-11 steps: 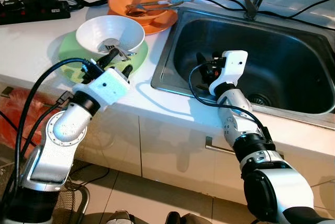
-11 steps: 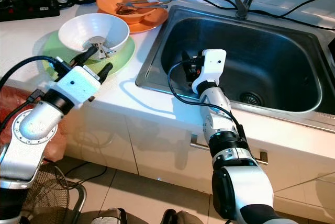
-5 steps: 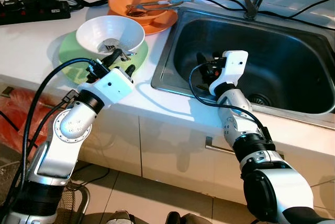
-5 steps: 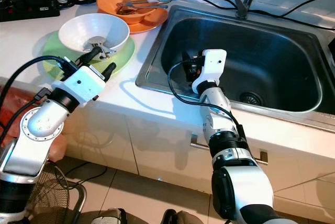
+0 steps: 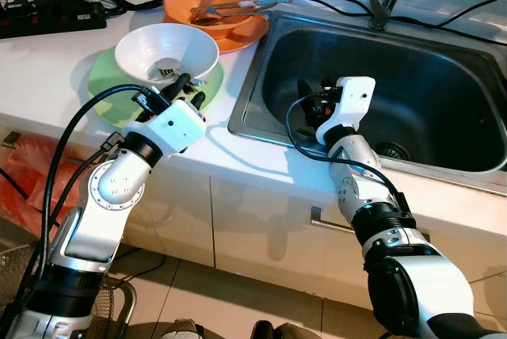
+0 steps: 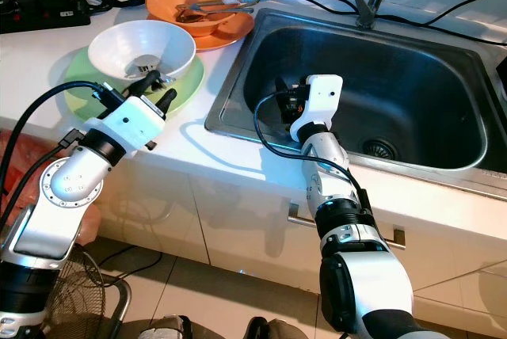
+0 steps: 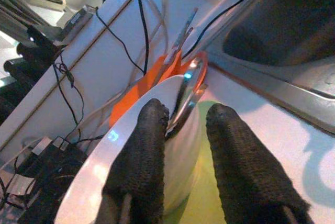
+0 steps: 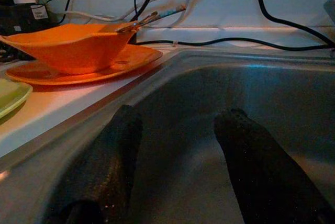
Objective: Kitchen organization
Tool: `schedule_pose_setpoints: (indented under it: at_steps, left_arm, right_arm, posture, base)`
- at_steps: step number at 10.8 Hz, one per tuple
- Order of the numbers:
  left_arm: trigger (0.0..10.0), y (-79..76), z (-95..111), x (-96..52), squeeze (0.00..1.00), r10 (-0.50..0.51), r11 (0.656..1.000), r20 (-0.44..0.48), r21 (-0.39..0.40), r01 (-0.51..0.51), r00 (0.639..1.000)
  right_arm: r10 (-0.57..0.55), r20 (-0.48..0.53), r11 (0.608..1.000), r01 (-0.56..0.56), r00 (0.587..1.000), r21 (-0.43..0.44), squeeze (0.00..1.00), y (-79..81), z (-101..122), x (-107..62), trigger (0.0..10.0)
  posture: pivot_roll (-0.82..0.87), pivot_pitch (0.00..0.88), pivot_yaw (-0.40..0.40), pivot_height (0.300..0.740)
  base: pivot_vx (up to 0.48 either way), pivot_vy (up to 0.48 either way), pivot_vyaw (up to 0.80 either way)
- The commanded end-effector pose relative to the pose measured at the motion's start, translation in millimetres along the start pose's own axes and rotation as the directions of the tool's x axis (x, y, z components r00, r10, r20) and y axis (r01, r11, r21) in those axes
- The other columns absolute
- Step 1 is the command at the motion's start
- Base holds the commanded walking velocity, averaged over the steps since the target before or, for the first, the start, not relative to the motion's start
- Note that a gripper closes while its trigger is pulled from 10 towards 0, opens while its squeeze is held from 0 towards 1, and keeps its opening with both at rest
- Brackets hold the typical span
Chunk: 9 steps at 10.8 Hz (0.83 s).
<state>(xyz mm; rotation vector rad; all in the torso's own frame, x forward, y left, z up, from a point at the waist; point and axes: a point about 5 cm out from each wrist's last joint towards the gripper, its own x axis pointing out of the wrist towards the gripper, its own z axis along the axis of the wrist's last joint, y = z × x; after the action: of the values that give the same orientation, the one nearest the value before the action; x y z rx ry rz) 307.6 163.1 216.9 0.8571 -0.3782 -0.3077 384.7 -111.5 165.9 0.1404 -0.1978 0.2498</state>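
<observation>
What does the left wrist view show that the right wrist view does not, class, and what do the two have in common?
The left wrist view shows the white bowl close up, one finger of the left gripper at its rim and the other outside it, jaws open.

The right wrist view looks from inside the sink, with the right gripper open above the basin and holding nothing.

Both show the orange plate, the utensils sticking out above the orange dishes, the green plate, the white counter and black cables along the wall.
</observation>
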Motion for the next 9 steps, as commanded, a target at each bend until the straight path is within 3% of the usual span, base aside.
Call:
schedule_pose_setpoints:
  at_steps: [1, 4, 7, 8, 9]
  left_arm:
    - [0.3, -2.1, 6, 4.2, 0.0, -0.008, 1.0, 0.028, 0.006, 0.007, 1.0]
    - [0.0, 0.0, 6, 4.5, 0.0, -0.003, 1.0, 0.033, 0.016, 0.003, 0.999]
    - [0.7, 10.4, 13, 5.9, 0.0, 0.025, 0.999, 0.054, 0.029, -0.027, 0.998]
    - [3.2, 16.2, 17, 6.9, 0.0, 0.046, 0.999, 0.07, 0.021, -0.047, 0.996]
    - [10.0, 19.3, 20, 7.7, 0.0, 0.057, 0.998, 0.079, 0.022, -0.059, 0.995]
  right_arm:
    - [-0.007, -0.097, 1.0, 0.01, 0.995, 0.029, 0.0, 0.5, -24, -11.7, 10.0]
    - [-0.011, -0.099, 0.999, 0.014, 0.995, 0.029, 0.0, -0.4, -24, -11.8, 10.0]
    - [-0.011, -0.1, 0.999, 0.014, 0.995, 0.029, 0.0, -0.9, -24, -11.3, 10.0]
    - [-0.013, -0.101, 0.999, 0.016, 0.995, 0.028, 0.0, -1.4, -24, -11.1, 10.0]
    - [-0.013, -0.101, 0.999, 0.016, 0.995, 0.028, 0.0, -1.6, -23, -10.9, 10.0]
  posture:
    - [0.14, 0.128, -0.06, 0.74]
    - [0.14, 0.134, -0.063, 0.74]
    - [0.14, 0.139, -0.067, 0.74]
    - [0.14, 0.141, -0.07, 0.74]
    - [0.14, 0.143, -0.072, 0.74]
  base:
    - [0.0, 0.0, 0.0]
    - [0.0, 0.0, 0.0]
    - [0.0, 0.0, 0.0]
    - [0.0, 0.0, 0.0]
    - [0.0, 0.0, 0.0]
